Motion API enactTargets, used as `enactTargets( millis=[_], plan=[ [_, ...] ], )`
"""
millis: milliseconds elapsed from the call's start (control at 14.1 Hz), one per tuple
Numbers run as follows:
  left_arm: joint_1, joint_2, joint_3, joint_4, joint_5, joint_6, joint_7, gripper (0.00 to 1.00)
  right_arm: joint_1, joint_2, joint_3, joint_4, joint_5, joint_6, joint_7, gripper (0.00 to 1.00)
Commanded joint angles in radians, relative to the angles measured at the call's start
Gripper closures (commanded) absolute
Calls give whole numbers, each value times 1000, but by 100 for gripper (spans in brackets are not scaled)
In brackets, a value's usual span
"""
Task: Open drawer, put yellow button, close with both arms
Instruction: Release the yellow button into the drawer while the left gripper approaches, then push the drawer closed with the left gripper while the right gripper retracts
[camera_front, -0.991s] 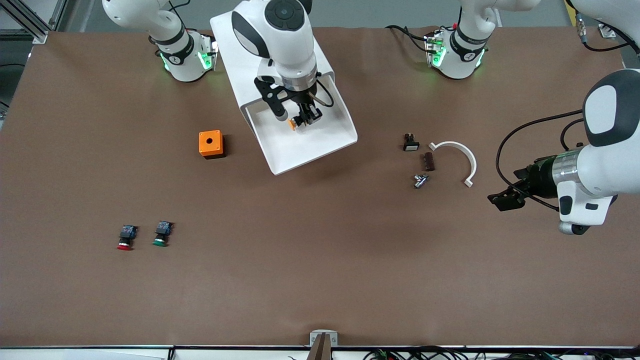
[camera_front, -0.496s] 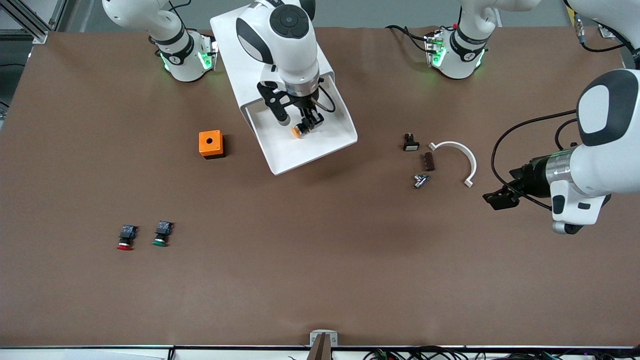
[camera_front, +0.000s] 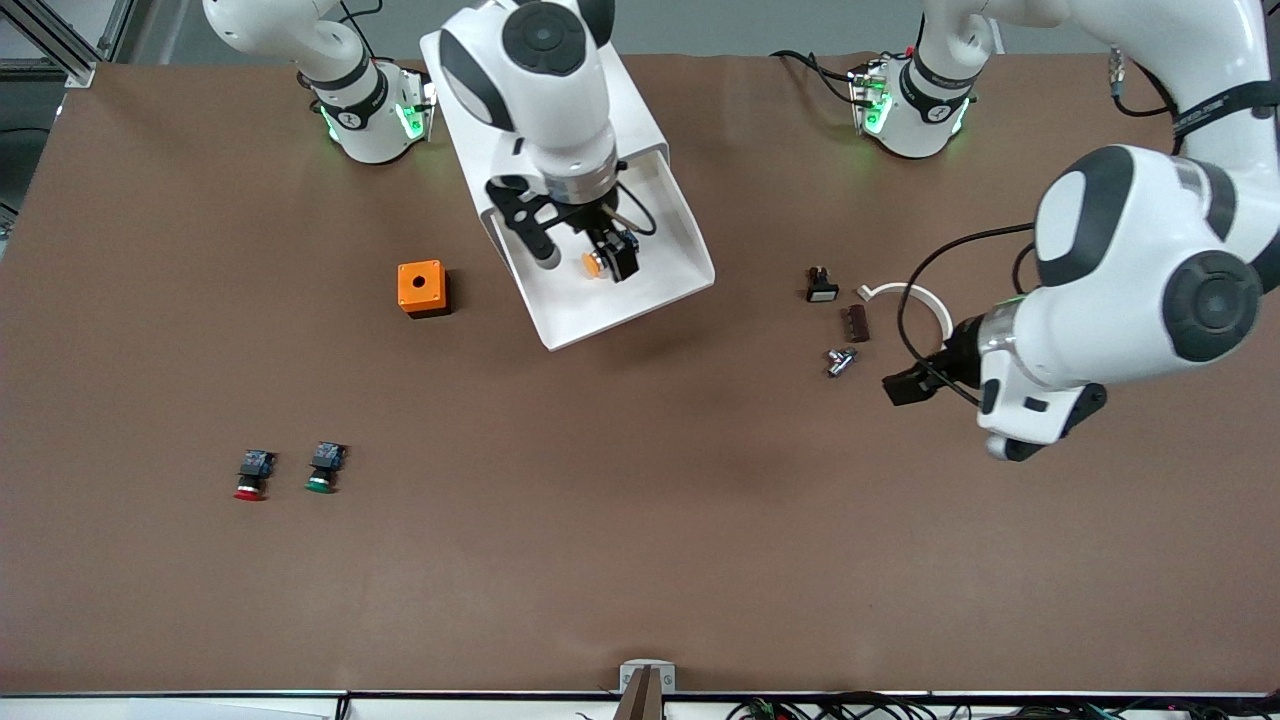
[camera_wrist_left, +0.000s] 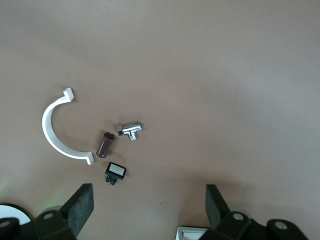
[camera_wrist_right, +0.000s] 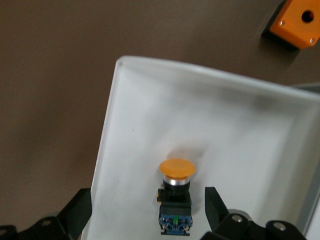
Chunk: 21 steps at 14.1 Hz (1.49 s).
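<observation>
Down between the right gripper's (camera_wrist_right: 148, 212) wide-spread fingers (camera_wrist_right: 75, 212), the yellow button (camera_wrist_right: 176, 192) lies free on the floor of the pulled-out drawer (camera_front: 640, 290), touching neither pad. That gripper hangs well above the tray. Toward the left arm's end, the left gripper (camera_wrist_left: 148, 212) hovers with its fingers also wide apart and empty, over bare table near a white curved clip (camera_wrist_left: 57, 135), a brown cylinder (camera_wrist_left: 105, 144) and a metal fitting (camera_wrist_left: 130, 131).
</observation>
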Motion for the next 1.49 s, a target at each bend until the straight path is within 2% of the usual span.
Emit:
enactTargets(
  millis=[0, 212, 496, 779, 991, 1416],
  plan=[
    [-62, 16, 3, -36, 13, 16, 6, 1, -131, 4, 11, 104, 9, -150, -282, 0],
    [-123, 14, -10, -105, 0, 80, 0, 1, -285, -15, 9, 147, 9, -281, -639, 0],
    [-256, 40, -13, -159, -1, 203, -135, 1, -513, -21, 8, 214, 9, -426, -1133, 0],
    [-361, 91, -19, -162, -3, 349, -230, 1, -719, -21, 8, 228, -7, -445, -1543, 0],
    [-398, 105, -22, -162, -1, 429, -246, 1, -814, -21, 6, 228, -10, -447, -1676, 0],
    [-421, 106, -111, -162, -3, 450, -298, 1, -856, -15, 8, 227, -22, -436, -1677, 0]
  ],
)
